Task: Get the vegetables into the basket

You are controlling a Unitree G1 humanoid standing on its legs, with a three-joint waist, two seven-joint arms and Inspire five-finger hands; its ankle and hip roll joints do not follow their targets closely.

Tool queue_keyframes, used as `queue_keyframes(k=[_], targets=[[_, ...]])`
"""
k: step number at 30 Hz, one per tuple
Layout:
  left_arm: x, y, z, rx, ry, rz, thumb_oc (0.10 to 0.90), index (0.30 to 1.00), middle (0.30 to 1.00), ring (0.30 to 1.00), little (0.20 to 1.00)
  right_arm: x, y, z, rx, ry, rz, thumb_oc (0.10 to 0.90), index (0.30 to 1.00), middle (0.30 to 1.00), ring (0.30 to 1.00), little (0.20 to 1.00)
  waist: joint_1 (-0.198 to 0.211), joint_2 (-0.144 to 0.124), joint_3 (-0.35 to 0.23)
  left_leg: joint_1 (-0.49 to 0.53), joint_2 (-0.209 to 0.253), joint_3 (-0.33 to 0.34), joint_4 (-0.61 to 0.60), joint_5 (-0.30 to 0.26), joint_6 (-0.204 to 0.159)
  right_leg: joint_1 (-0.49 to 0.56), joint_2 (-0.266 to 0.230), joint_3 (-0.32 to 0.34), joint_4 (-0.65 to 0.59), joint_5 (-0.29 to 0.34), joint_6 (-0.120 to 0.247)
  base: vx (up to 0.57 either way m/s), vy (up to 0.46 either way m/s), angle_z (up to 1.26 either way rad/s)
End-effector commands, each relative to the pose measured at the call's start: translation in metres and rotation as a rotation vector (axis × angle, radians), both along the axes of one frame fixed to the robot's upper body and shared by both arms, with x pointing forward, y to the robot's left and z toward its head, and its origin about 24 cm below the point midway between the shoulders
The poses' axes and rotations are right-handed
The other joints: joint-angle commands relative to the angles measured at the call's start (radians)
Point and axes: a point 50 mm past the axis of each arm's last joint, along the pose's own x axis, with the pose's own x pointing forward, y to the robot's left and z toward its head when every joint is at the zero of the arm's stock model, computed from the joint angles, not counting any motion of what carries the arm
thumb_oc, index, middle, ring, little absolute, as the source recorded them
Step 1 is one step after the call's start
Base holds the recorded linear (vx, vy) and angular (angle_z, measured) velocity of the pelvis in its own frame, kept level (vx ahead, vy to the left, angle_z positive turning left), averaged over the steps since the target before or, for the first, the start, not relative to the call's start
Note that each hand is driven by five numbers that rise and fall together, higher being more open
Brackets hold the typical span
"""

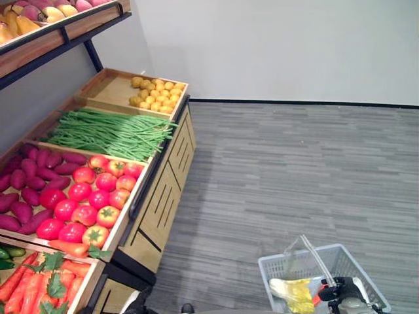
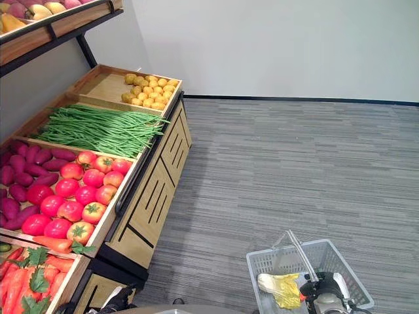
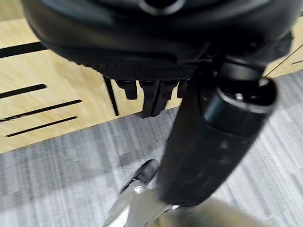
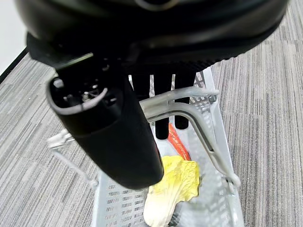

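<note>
Grey basket hangs from the right hand, fingers hooking its handle; carrots lie nearer the slack left hand.

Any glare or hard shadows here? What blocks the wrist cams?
Left eye view: even light, no glare on the floor. Left wrist view: left hand blocks much of it, soft shadow on the floor beside the stand. Right wrist view: right hand covers part of the basket.
</note>
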Motion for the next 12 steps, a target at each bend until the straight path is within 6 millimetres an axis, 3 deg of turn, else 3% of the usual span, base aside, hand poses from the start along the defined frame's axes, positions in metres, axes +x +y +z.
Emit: queue_keyframes(k=[1,8,10,11,12], targets=[[-0.008,0.007,-0.001,0.019,0.022,0.076,0.900,1.000,1.000,1.000,1.000,0.041,-0.021,0.025,-0.089,-0.124,-0.016,0.900,1.000,1.000,1.000,1.000,0.021,-0.048,0.015,0.038,0.027,-0.053,0.002,-0.055,-0.029,-0.023,-0.015,-0.006,0.001,0.020,0.033,0.01,-0.020,0.06],[-0.011,0.004,-0.002,-0.001,0.024,0.134,0.900,1.000,1.000,1.000,1.000,0.018,-0.015,0.013,-0.078,-0.020,0.028,0.900,1.000,1.000,1.000,1.000,0.016,-0.052,0.012,0.041,0.023,-0.056,0.002,-0.060,-0.026,-0.020,-0.020,-0.008,0.001,0.024,0.035,0.00,-0.002,0.02],[-0.012,0.006,-0.002,-0.004,0.026,0.164,0.900,1.000,1.000,1.000,1.000,0.005,-0.004,0.003,-0.045,0.027,0.054,0.900,1.000,1.000,1.000,1.000,0.011,-0.056,0.009,0.040,0.018,-0.062,0.002,-0.062,-0.024,-0.018,-0.023,-0.014,0.001,0.026,0.036,-0.02,0.015,0.05],[-0.012,0.006,-0.002,-0.006,0.025,0.182,0.900,1.000,1.000,1.000,1.000,-0.012,0.012,-0.009,0.007,0.103,0.117,0.900,1.000,1.000,1.000,1.000,0.010,-0.060,0.008,0.038,0.014,-0.068,0.002,-0.062,-0.022,-0.015,-0.025,-0.018,0.001,0.027,0.036,-0.01,0.016,0.06],[-0.012,0.006,-0.002,-0.006,0.025,0.182,0.900,1.000,1.000,1.000,1.000,-0.012,0.012,-0.009,0.007,0.103,0.117,0.900,1.000,1.000,1.000,1.000,0.010,-0.060,0.008,0.038,0.014,-0.069,0.002,-0.062,-0.022,-0.015,-0.025,-0.018,0.001,0.027,0.036,-0.02,0.014,0.07]])
